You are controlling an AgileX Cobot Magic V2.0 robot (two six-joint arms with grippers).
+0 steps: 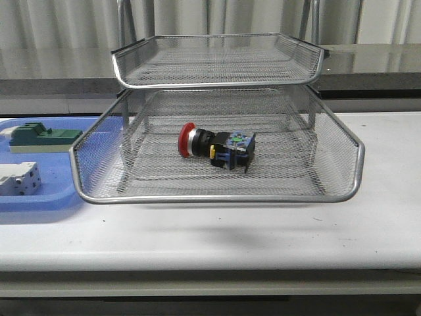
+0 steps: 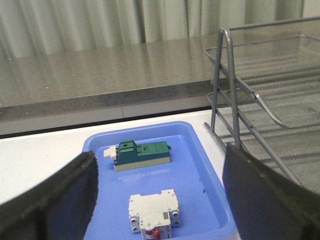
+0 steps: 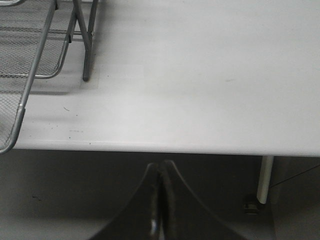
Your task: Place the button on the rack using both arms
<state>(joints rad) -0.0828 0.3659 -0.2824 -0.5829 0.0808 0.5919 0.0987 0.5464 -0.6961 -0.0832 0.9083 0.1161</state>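
Red-headed button (image 1: 216,146) already lies in the rack (image 1: 217,195), head toward nine o'clock. Left gripper (image 2: 160,200) gapes empty, right gripper (image 3: 160,200) pinched closed; placement looks done, so only retreat remains.

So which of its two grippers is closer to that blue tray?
Left. The left gripper hangs open facing the blue tray. The right gripper, shut, sits off the table's front edge on the far side of the rack.
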